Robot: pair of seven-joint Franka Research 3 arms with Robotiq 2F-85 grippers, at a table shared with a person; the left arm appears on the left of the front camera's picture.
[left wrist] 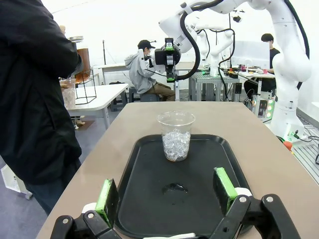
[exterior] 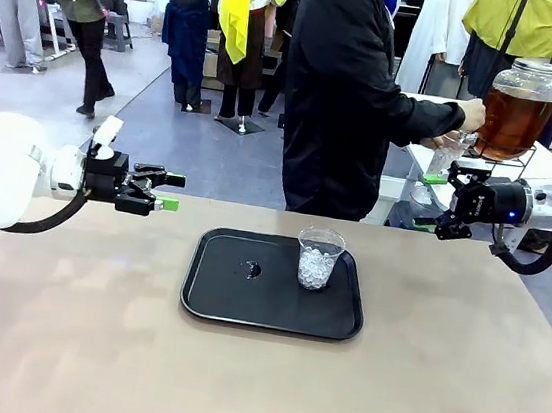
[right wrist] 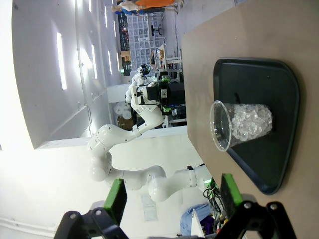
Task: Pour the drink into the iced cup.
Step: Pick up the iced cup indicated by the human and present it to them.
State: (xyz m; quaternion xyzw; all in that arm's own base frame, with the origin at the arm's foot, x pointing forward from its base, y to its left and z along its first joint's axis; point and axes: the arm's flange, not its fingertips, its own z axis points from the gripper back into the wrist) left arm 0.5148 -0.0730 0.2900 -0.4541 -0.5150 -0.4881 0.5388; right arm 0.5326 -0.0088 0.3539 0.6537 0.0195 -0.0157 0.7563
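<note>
Front view, centre: the iced cup [exterior: 318, 258] stands upright on the right half of a black tray [exterior: 214, 300]; the drink [exterior: 513, 120] fills a glass jar [exterior: 535, 69] at upper right, with a person's hand [exterior: 471, 114] at its left side; the left gripper [exterior: 171, 192] at mid-left and the right gripper [exterior: 436, 201] at right both have jaws spread wide, grasping nothing.

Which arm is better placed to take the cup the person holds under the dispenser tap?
Probably right: the right gripper hovers open close to the person's cup; the left gripper is across the table.
</note>
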